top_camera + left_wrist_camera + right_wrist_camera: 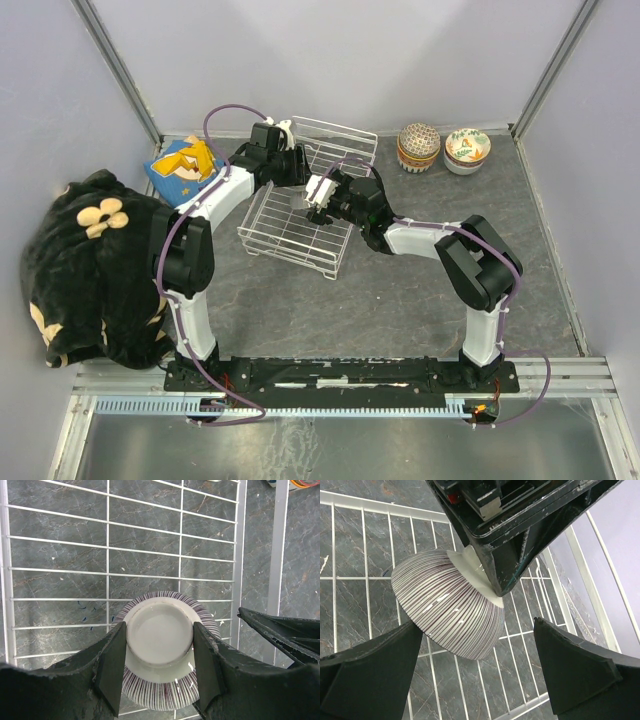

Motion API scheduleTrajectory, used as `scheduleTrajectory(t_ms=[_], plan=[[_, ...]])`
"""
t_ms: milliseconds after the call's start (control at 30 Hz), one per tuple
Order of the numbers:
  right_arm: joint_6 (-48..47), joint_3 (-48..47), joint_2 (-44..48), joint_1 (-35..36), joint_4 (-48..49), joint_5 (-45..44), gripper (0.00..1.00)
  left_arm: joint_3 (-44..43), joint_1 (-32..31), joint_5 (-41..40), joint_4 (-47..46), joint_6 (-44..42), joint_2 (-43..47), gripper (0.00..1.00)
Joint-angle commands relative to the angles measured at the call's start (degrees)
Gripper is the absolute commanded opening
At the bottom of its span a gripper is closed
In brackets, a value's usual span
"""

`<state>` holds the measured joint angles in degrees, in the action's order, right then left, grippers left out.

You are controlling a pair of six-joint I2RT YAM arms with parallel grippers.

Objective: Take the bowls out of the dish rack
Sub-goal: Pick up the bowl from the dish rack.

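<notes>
One striped bowl (pixel 159 635) over rack (pixel 107 546) — two stacks of bowls (pixel 419 146) outside.

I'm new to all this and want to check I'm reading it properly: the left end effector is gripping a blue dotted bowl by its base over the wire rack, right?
Not quite. The bowl that the left end effector grips by its base over the dish rack is white with thin dark stripes, not blue dotted. The left wrist view shows this.
</notes>
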<state>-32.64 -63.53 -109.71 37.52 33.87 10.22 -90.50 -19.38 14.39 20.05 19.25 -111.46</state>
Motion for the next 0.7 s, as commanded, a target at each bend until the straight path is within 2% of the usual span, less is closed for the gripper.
scheduleTrajectory(t_ms=[0, 667], plan=[[0.7, -2.9, -0.2, 0.2, 5.2, 0.0, 0.99, -2.2, 0.0, 2.7, -0.4, 2.2, -0.5, 0.48], [1.0, -2.8, -0.6, 0.1, 5.4, -0.1, 0.99, -2.2, 0.0, 2.7, -0.5, 2.2, -0.9, 0.59]])
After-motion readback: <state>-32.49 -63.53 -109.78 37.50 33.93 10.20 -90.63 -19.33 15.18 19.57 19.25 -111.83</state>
